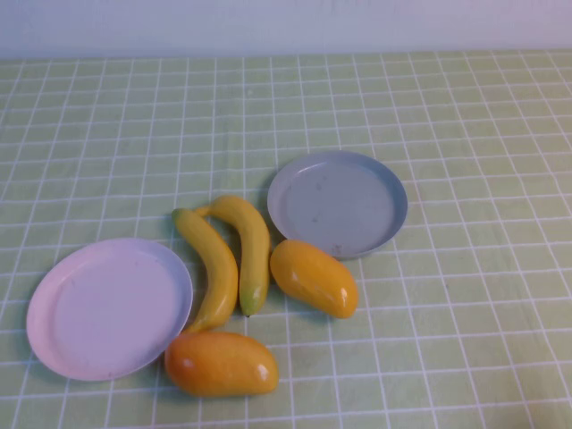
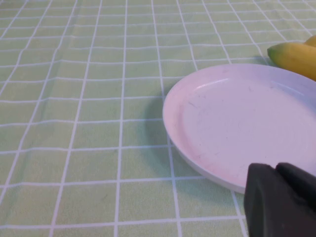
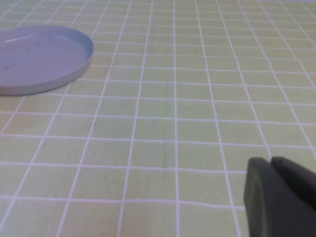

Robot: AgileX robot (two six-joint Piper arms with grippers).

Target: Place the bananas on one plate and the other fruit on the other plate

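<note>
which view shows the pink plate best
The high view: the whole pink plate shows there, empty, beside the bananas. The left wrist view shows it closer but cut off, with the shut left gripper in front. The right wrist view shows only the grey-blue plate and the shut right gripper.

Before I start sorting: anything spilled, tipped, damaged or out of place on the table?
Nothing stands out. The pink plate and grey-blue plate sit flat and empty; both bananas and both mango-like fruits lie whole on the cloth between them. The left pincer and right pincer are shut, holding nothing.
</note>
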